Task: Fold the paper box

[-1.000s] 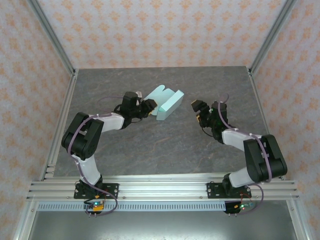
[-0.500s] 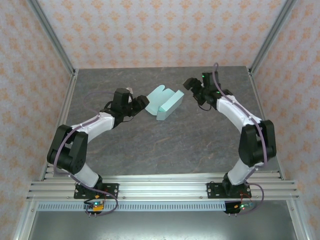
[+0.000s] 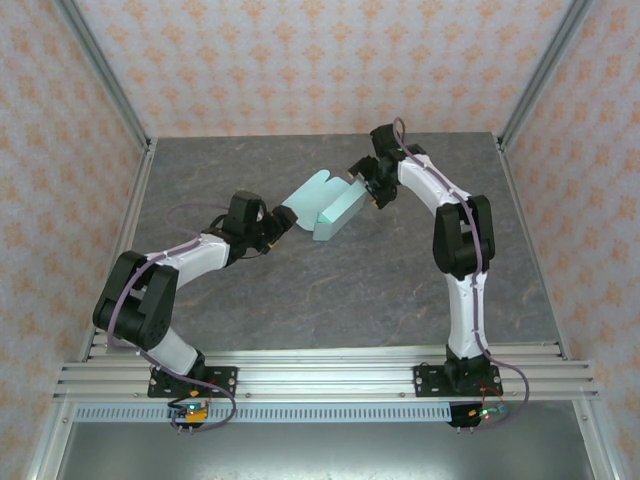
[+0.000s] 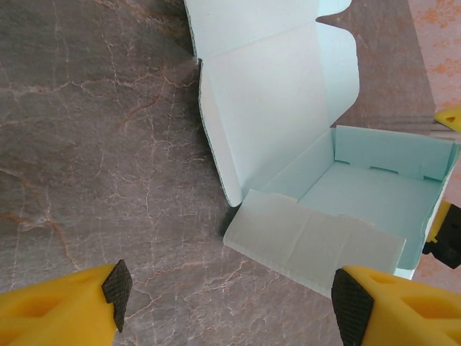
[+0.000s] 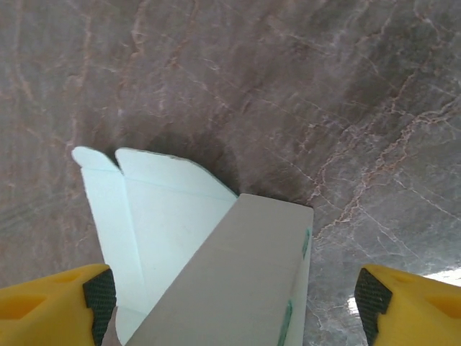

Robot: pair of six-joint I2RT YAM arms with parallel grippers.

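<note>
On the veined grey surface [image 3: 350, 290], both jaws stand wide, gripping nothing: left gripper [image 4: 234, 297] near the half-folded mint card paper box [image 3: 335, 208], right gripper [image 5: 234, 295] straddling one end wall.

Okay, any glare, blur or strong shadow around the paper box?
Top external: even light, sharp, paper box barely shadowed. Left wrist: crisp, soft shadow beneath it. Right wrist: near panel shaded grey, dark shadow on the table behind, small glare patch lower right.
</note>
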